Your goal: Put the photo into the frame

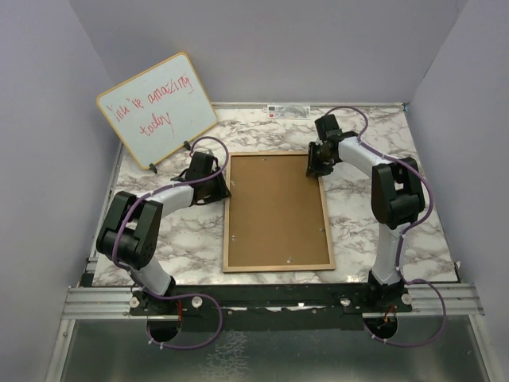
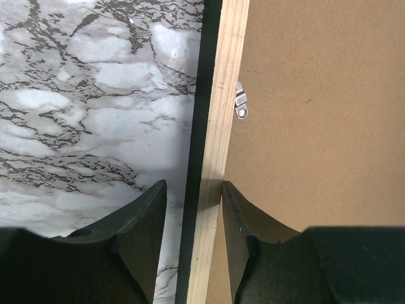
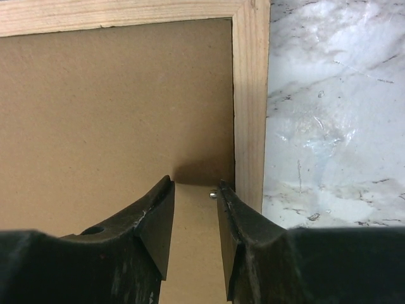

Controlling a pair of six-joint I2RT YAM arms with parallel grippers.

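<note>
The left hand (image 2: 193, 187) is low over the left rail of the frame (image 2: 221, 95), near its far corner. Its fingers are spread and sit either side of the rail, one over the marble and one over the inside edge. The outer finger (image 2: 142, 221) has a sliver of bench showing between it and the rail's black side. The inner one looks to be right against the wood, though I can't be sure it touches. Just past that hand, a small metal tab (image 2: 241, 104) is turned in from the rail onto the brown board (image 2: 316, 114).

The right hand (image 3: 195, 183) is at the far right corner, pointing down at the board just inside the right rail. Its fingers are a little apart, with bare board in the gap. A tiny bit of metal shows by the tip of the finger nearest the rail. From here I can't tell if anything is being pinched.

The frame lies flat in the middle of the marble bench (image 1: 358, 207) with its light wood face up and its long sides running away from the arms. The brown board fills the opening. At the far left corner a whiteboard (image 1: 157, 103) with red handwriting stands tilted on little feet, well apart from the frame.
</note>
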